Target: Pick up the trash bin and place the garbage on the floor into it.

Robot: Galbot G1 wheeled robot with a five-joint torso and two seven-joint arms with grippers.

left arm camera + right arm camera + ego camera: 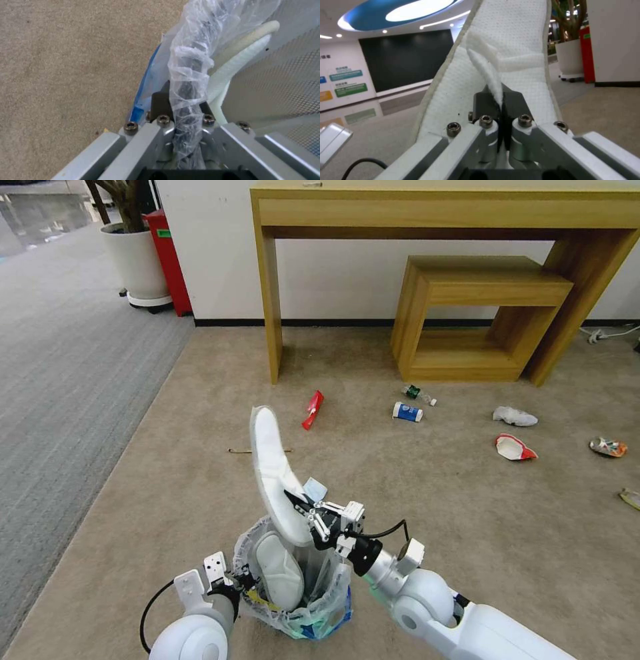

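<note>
Left claw (233, 582): clamped on the bag-wrapped rim of the trash bin (313, 607), at the bin's left side; in the left wrist view its pads (161, 103) pinch the crinkled liner (190, 75) over the rim.

Trash bin: held against the left claw, above the beige floor (167, 493). One white slipper (280, 570) stands inside it, just right of that claw.

Right claw (308, 513): closed on a fold of the second white slipper (270, 467), just above the bin's mouth; the right wrist view shows the dark pads (515, 103) together on a pinch of its fabric (493, 82). This slipper rises upright and tilted, its lower end over the bin.

Blue face mask (315, 489): just beyond the right claw, beside the held slipper.

Wooden stick (239, 451): on the floor beyond the claws, partly behind the slipper.

Red wrapper (312, 410): farther out, past the stick.

Blue-white cup (407, 412) and tiny bottle (419, 394): far right of the right claw, near each other.

White tissue (514, 416), red-white paper cup (514, 447), crushed can (607, 447): well apart to the right.

Wooden desk (440, 213): at the wall, farthest off.
</note>
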